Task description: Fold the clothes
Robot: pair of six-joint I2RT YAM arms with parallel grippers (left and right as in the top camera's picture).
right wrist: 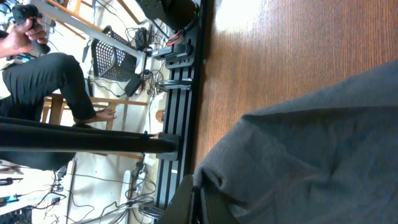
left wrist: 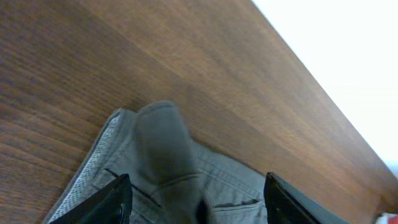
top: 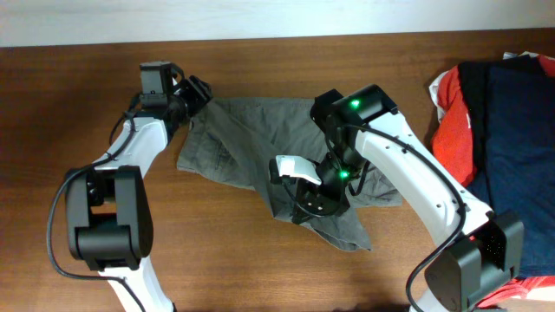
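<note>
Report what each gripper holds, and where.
Right gripper pinches the shorts at a fabric edge. Left gripper is open astride the waistband, gripping nothing.

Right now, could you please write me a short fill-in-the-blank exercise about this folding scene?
1. The shorts lie on a ___ table.
2. The left end effector hovers over the waistband, ___ rather than shut.
3. The right end effector is shut on an edge of the ___.
4. In the overhead view, a pile of red and dark blue clothes sits at the table's ___ side.

Missing words: wooden; open; shorts; right.
</note>
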